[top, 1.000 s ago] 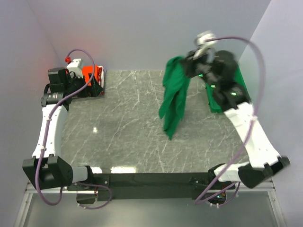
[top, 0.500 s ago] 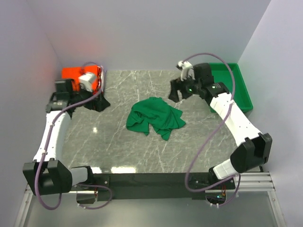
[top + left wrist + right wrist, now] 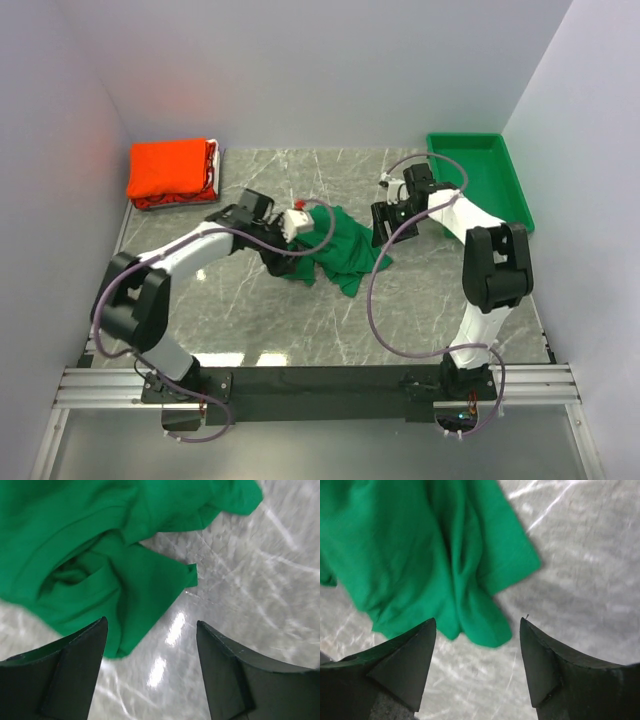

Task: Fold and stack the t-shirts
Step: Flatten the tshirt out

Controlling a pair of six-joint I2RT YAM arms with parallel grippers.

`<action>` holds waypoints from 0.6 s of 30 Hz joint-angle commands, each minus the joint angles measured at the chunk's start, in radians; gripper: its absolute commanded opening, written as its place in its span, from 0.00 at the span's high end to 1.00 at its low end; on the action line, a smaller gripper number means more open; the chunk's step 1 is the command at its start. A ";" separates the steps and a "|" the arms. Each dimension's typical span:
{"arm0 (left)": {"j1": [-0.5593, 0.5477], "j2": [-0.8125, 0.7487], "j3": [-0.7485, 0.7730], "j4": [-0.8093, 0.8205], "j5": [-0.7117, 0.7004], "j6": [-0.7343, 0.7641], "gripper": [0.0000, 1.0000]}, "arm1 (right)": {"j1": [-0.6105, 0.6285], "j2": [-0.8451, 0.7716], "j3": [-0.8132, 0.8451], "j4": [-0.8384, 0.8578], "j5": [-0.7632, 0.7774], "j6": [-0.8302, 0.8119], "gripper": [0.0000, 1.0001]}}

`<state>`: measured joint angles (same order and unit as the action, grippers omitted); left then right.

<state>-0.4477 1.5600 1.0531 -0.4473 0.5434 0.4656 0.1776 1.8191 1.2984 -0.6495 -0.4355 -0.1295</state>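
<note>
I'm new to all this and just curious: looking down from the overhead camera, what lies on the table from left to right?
stack of orange-red t-shirts → crumpled green t-shirt → green tray

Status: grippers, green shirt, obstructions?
Left gripper jaws open, right gripper jaws open, both empty. Crumpled dark green cloth t-shirt lies unfolded between them. Nothing blocking.

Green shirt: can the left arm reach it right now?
Probably yes. The left gripper hangs open right over an edge of the green shirt, and nothing lies between them on the marble table.
</note>
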 commanded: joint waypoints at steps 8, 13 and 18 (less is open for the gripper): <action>-0.072 0.152 -0.025 0.177 -0.122 0.128 0.28 | 0.000 0.140 0.070 0.088 0.040 0.085 0.30; -0.074 0.199 -0.057 0.153 -0.226 0.204 0.58 | 0.000 0.172 0.078 0.059 -0.008 0.071 0.57; 0.056 0.123 -0.108 0.064 -0.203 0.260 0.93 | -0.013 0.073 0.064 -0.061 -0.055 -0.034 1.00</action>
<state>-0.4782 1.7294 0.9813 -0.2955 0.3611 0.6628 0.1757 1.9785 1.3479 -0.6270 -0.4454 -0.0895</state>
